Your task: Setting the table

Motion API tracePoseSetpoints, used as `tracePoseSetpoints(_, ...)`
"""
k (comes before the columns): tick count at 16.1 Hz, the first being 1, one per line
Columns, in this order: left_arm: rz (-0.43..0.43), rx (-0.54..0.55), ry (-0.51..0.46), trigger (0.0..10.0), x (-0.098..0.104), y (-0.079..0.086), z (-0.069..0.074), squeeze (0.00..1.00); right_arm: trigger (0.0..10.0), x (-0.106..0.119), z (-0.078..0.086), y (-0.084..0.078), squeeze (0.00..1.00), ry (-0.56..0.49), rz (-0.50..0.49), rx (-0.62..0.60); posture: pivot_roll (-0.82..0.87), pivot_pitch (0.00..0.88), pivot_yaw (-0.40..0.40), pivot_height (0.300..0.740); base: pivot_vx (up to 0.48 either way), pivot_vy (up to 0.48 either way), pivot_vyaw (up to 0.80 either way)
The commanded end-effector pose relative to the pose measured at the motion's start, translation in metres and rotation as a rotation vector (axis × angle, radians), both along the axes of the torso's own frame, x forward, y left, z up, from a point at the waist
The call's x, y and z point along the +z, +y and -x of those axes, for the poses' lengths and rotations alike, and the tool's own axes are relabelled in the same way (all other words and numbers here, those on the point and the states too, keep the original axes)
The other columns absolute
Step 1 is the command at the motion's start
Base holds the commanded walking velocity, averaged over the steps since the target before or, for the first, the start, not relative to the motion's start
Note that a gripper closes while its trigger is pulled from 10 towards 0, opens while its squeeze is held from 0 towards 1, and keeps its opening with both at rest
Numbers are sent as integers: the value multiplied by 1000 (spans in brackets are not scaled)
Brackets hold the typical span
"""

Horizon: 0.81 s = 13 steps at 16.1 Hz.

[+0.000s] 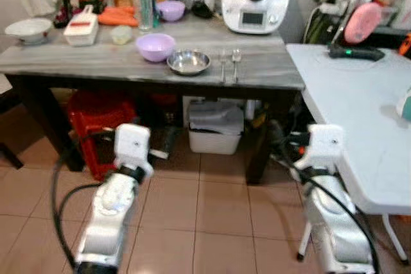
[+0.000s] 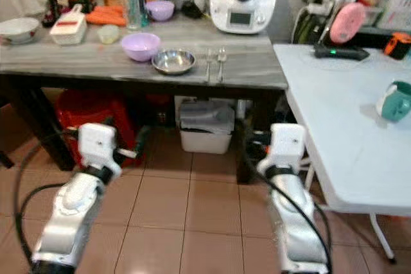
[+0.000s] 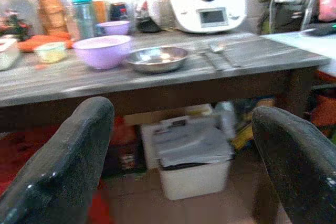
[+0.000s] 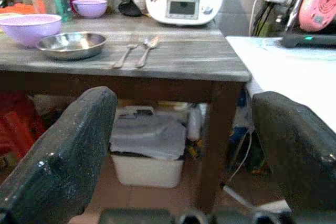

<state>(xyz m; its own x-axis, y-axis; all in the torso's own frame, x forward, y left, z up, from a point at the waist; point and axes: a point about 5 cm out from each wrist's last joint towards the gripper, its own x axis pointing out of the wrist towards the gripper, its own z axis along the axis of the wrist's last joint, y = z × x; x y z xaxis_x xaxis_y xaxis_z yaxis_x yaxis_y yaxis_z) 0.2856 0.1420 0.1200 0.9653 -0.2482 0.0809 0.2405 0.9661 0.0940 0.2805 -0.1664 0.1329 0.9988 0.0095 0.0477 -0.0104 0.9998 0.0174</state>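
Fingers of both grippers are spread wide and grasp nothing: in the left wrist view the left gripper is seen with one finger at each side of a broad gap, and the right gripper is held the same way. Both arms are carried higher than the worktop, well short of it, so the step in hand is judged to be the approach, with nothing yet picked up.

On the grey worktop a steel bowl is set near the front edge, with a purple bowl just beside it on the robot's left. A fork and a spoon lie side by side, apart from the steel bowl on its right. A white table stands to the right, where a teal mug is seen; it is probably the place to be set.

To do the approach well, the worktop should be closed on squarely until the tableware is within easy reach. The arms should be kept above the worktop's edge while being moved forward, so that it is not struck. The cutlery lies flat and thin, so a low, steep grasp would be needed; the steel bowl is better taken by its rim.
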Motion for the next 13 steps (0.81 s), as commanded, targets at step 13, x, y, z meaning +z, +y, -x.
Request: tracePoseSetpoints(13, -4, -8, -7, 10000, 2, 2, -1, 0, 10000, 6, -4, 3, 0, -21, -23, -15, -32, 0, -43, 740, 0, -349, 0)
